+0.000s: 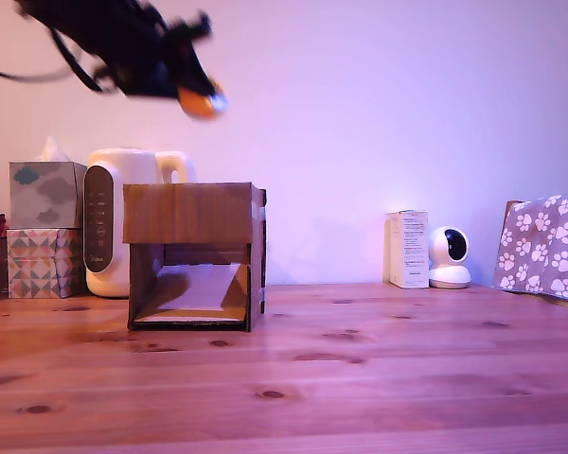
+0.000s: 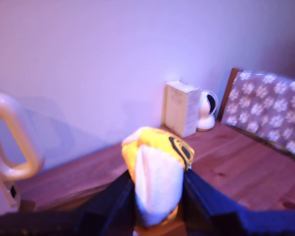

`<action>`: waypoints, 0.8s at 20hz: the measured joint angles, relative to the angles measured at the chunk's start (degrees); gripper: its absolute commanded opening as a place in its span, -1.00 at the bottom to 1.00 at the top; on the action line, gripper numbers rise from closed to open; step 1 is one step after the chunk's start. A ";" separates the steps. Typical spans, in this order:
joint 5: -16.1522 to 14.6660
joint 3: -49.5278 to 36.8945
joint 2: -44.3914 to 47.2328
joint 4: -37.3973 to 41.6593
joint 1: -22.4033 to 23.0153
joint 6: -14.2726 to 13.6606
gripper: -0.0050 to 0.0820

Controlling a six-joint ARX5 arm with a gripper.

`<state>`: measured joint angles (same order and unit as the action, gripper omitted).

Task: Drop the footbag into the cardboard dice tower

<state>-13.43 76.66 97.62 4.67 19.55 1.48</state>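
High above the table (image 1: 360, 378), the gripper (image 1: 201, 98) clamps the footbag (image 1: 202, 100) between its dark fingers (image 2: 113, 201). The exterior view shows it blurred, directly above the cardboard dice tower (image 1: 191, 253), whose lower front opening reveals a pale slanted ramp (image 1: 204, 286). Only the wrist view resolves the footbag's orange and white panels (image 2: 157, 172). Both views show the small white carton (image 1: 408, 249), the white camera (image 1: 449, 257) just beside it, and the paw-print cloth (image 1: 546, 248). Only the exterior view shows the tissue boxes (image 1: 45, 227).
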 measured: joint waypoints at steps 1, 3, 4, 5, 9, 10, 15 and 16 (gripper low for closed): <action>0.00 2.16 2.64 -1.57 -0.24 -0.13 -0.43; 0.00 4.85 6.73 -3.89 -0.48 -0.17 -0.43; 0.00 5.57 8.00 -4.76 -0.76 -0.17 -0.43; 0.00 6.08 8.85 -5.35 -0.96 -0.17 -0.43; 0.02 6.54 9.35 -5.79 -1.79 -0.17 -0.43; 0.00 6.73 9.35 -5.81 -1.86 -0.17 -0.43; -1.60 6.82 9.35 -6.12 -2.23 -1.49 0.92; -1.70 6.86 9.35 -6.84 -2.16 -1.55 0.91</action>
<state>-15.14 83.53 106.98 -2.17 17.39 -0.08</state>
